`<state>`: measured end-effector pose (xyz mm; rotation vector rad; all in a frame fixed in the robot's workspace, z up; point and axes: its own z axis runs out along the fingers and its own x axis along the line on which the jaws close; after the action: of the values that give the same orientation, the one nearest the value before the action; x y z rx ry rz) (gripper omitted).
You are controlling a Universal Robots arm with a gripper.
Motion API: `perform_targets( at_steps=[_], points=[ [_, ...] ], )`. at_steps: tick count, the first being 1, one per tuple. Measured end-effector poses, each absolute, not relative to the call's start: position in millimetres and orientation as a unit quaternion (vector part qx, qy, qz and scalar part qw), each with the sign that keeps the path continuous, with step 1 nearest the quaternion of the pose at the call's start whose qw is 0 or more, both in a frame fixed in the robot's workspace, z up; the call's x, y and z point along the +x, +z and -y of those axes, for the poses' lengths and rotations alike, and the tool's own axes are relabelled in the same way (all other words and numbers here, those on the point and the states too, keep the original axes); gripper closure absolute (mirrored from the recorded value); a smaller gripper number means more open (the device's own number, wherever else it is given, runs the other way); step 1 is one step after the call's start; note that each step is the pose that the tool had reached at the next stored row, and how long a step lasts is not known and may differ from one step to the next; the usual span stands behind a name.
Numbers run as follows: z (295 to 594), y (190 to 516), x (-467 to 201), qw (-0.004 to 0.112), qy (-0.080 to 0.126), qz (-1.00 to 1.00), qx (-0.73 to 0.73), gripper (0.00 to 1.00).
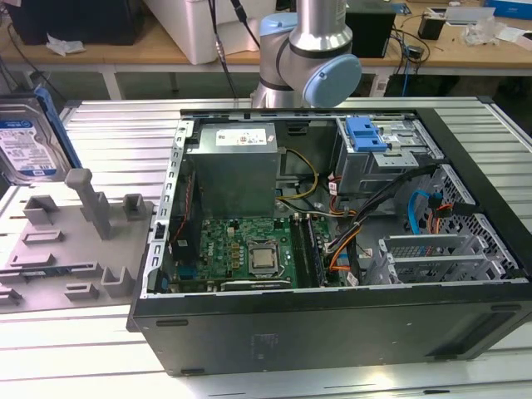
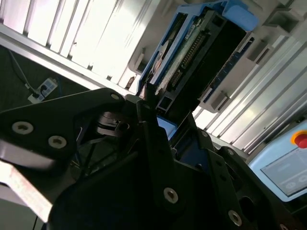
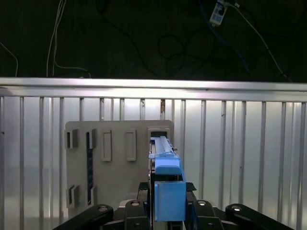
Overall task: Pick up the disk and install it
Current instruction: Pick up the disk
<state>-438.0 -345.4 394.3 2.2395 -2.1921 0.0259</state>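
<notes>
A: Blue-framed disk (image 1: 29, 137), status?
B: Picked. In the first wrist view the pincer (image 3: 168, 203) is clamped on its blue carrier. Disk hangs upright above the grey fixture plate (image 1: 62, 249), at the exterior view's left, well apart from the open computer case (image 1: 332, 332).
A: Installed?
B: No. My read: pickup done, seating it in the case not done.
A: Counts?
B: One disk, one pincer, one fixture plate, one case. Plate and case sit on one ribbed metal tabletop (image 1: 116, 125).
</notes>
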Motion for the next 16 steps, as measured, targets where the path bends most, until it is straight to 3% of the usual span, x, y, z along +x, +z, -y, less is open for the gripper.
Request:
perform_targets(
  at_steps=[16],
  points=[
    [346,424,-438,0.004,0.008,0.699,0.715,0.64]
  ],
)
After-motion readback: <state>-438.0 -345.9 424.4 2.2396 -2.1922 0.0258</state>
